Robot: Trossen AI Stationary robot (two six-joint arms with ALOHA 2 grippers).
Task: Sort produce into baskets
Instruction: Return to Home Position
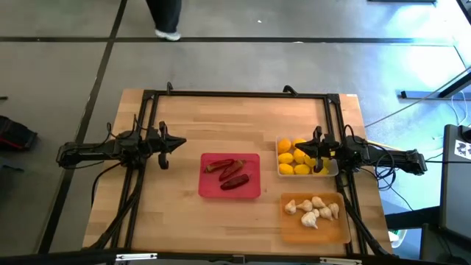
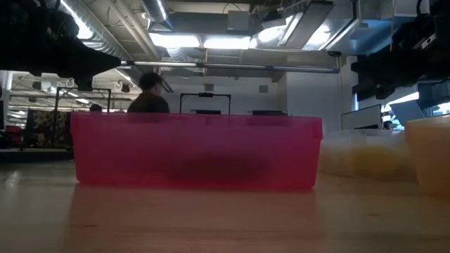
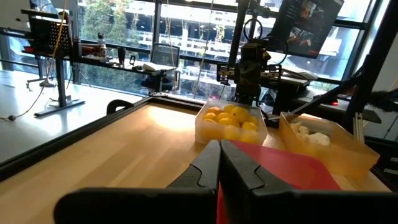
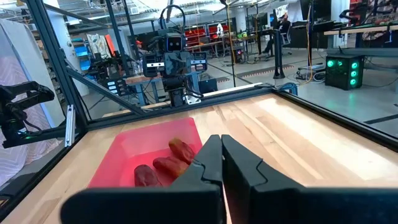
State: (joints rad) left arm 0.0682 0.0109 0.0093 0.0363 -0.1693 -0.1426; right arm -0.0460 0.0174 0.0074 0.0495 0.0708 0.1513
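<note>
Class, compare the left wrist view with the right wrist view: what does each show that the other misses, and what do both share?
Only the left wrist view shows the clear tray of lemons and the orange tray holding garlic. Only the right wrist view shows the chili peppers lying in the red tray. Both show the red tray, the wooden table and a shut pincer in front: the left pincer in one, the right pincer in the other.

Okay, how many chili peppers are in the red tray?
3, all in the red tray. By the high view: one chili pepper at its left, a second close beside it, a third below them. None seems hidden.
</note>
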